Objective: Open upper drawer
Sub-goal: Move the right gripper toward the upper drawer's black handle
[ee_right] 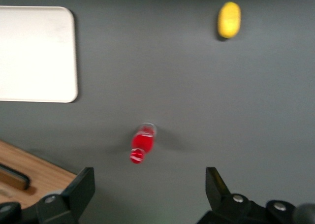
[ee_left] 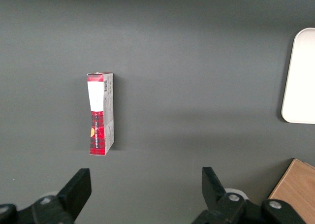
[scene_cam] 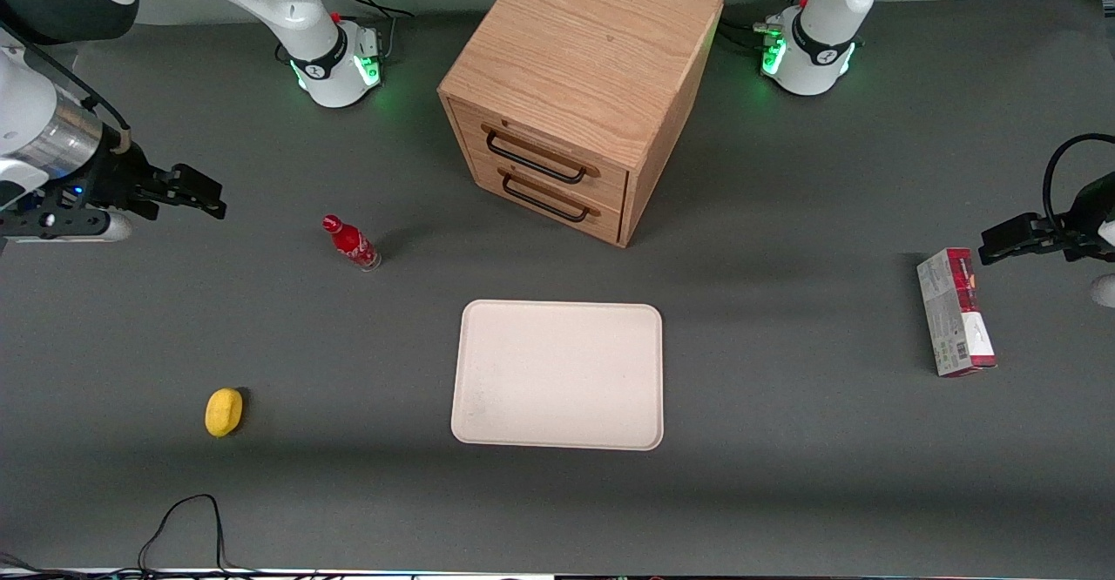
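Observation:
The light oak cabinet (scene_cam: 584, 66) stands at the back middle of the table, its two drawer fronts facing the front camera at an angle. The upper drawer (scene_cam: 549, 146) is closed, with a thin black wire handle (scene_cam: 533, 158); the same-looking lower drawer (scene_cam: 544, 197) sits below it. My right gripper (scene_cam: 196, 192) is open and empty, hovering above the table toward the working arm's end, well away from the cabinet. In the right wrist view its fingers (ee_right: 81, 189) stand wide apart, with a corner of the cabinet (ee_right: 29, 172) beside them.
A red bottle (scene_cam: 351, 243) stands between my gripper and the cabinet, also in the right wrist view (ee_right: 142, 142). A white tray (scene_cam: 558, 374) lies nearer the camera than the cabinet. A yellow lemon (scene_cam: 224, 411) lies near the front. A red-and-white carton (scene_cam: 955, 311) lies toward the parked arm's end.

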